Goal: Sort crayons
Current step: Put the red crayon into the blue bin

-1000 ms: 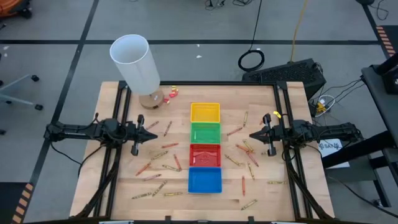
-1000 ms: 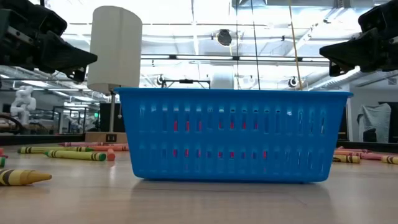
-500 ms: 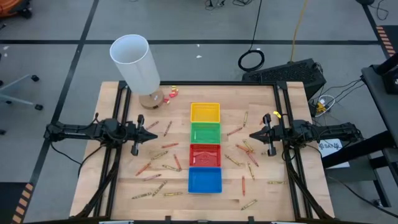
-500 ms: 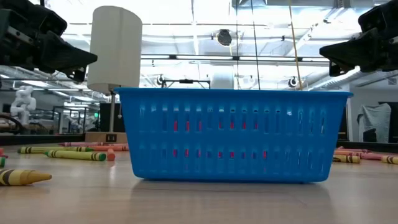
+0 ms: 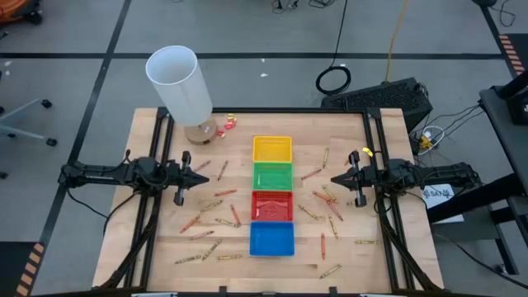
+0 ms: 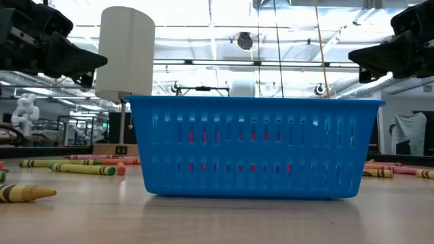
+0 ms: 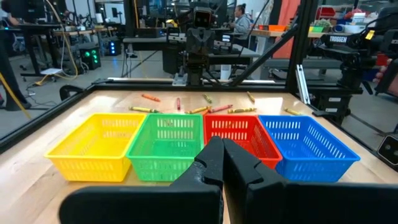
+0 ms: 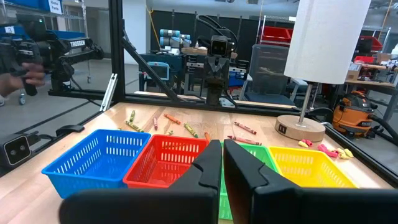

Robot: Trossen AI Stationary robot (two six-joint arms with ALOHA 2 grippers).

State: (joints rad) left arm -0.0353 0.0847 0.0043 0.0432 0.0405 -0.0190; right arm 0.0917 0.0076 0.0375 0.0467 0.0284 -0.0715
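Overall, yellow tray [image 5: 271, 148], green tray [image 5: 271, 176], red tray [image 5: 271, 205], blue tray [image 5: 271, 239] hold nothing.

A white cylinder [image 5: 179, 82] on a round wooden base [image 5: 200, 132] stands at the table's [image 5: 346, 264] 11 o'clock corner.

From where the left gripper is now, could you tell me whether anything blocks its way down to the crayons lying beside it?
Nothing visible does. The left gripper, shut, hangs above bare wood with the crayons scattered between it and the red tray, all lying loose and uncovered.
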